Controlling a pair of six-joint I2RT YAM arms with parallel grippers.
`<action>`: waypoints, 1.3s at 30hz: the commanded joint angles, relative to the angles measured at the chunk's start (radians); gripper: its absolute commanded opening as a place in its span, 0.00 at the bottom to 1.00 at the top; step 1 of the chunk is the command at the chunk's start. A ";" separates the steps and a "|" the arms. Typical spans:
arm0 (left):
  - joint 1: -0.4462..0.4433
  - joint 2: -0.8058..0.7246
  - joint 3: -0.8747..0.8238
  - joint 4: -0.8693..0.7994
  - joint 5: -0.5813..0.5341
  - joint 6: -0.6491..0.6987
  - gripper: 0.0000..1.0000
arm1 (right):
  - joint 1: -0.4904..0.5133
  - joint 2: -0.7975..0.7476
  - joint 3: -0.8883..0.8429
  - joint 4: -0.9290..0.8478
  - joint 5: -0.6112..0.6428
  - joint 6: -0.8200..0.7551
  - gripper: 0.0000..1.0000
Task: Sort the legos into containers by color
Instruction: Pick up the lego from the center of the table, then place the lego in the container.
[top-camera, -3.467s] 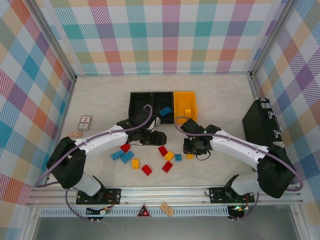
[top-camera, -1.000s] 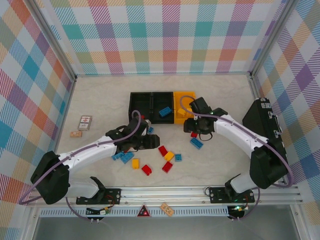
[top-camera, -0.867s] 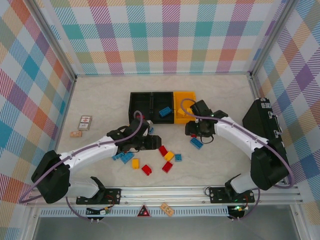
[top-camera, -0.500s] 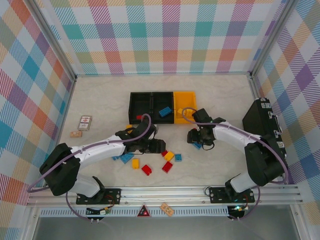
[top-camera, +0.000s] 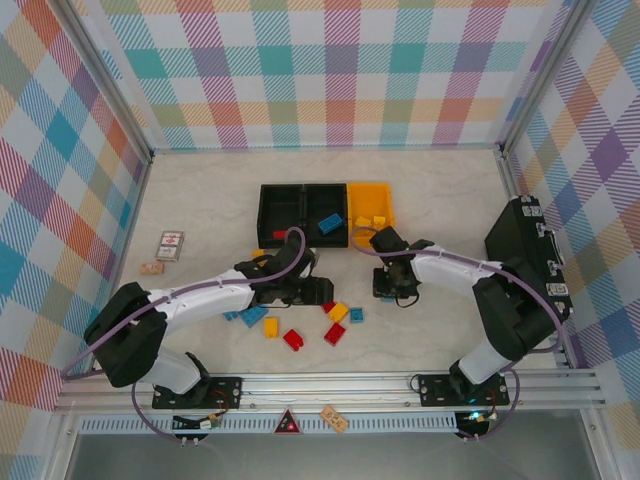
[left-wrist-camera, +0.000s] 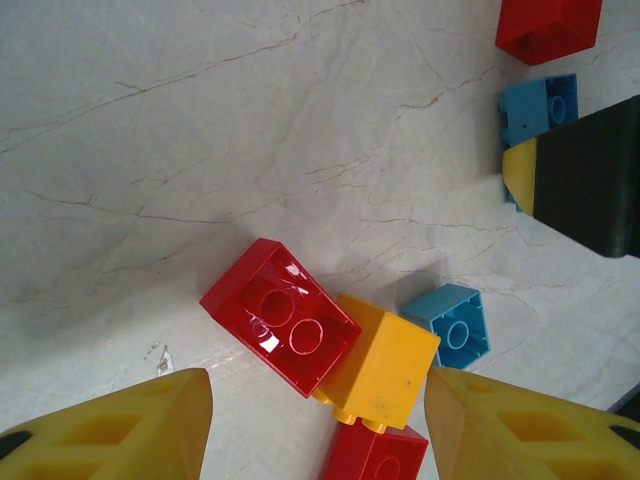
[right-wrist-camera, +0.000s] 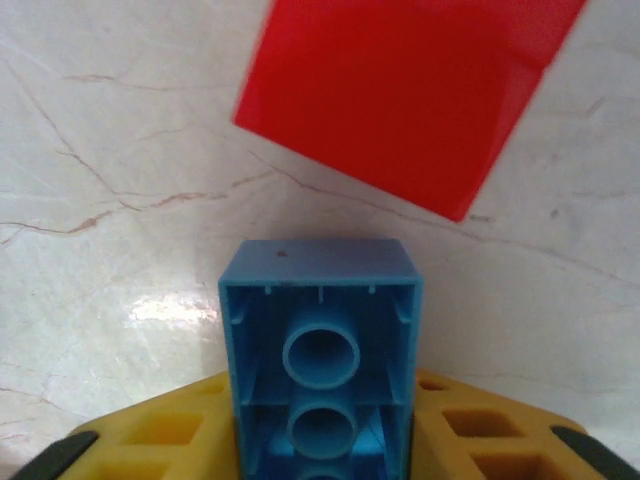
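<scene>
Blue brick (right-wrist-camera: 320, 340) is clamped in your right fingers (right-wrist-camera: 150, 440); next, lift it to the black bin (top-camera: 325, 188) at eleven o'clock. Your left fingers (left-wrist-camera: 130, 425) stand apart.

Held blue lego (right-wrist-camera: 320, 340): near end lost off the bottom edge of the right wrist view.
Right gripper (right-wrist-camera: 320, 400) fingers (right-wrist-camera: 160, 445): cut by that same edge, just the tips in frame.
Blurred red lego (right-wrist-camera: 410, 90): soft focus, top cropped.
Left gripper (left-wrist-camera: 312, 400) fingertips (left-wrist-camera: 120, 425): bases off the bottom edge.
Bottom red lego (left-wrist-camera: 375, 460): mostly cropped away.
Top-right red lego (left-wrist-camera: 548, 28): cut by the top edge.
Black piece (left-wrist-camera: 590, 175) with yellow tip: runs off the right edge and covers part of a light-blue lego (left-wrist-camera: 540, 105); can't tell what it is.
Printed card (top-camera: 171, 245): too small to read.
</scene>
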 joint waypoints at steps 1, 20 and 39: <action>-0.013 0.000 0.004 0.010 -0.020 -0.014 0.58 | 0.018 -0.019 0.032 -0.041 0.032 0.011 0.31; 0.045 -0.206 -0.103 -0.073 -0.196 -0.114 0.58 | 0.088 0.063 0.403 -0.125 -0.060 -0.056 0.30; 0.104 -0.308 -0.140 -0.131 -0.213 -0.117 0.58 | 0.079 0.466 0.927 -0.232 -0.092 -0.075 0.31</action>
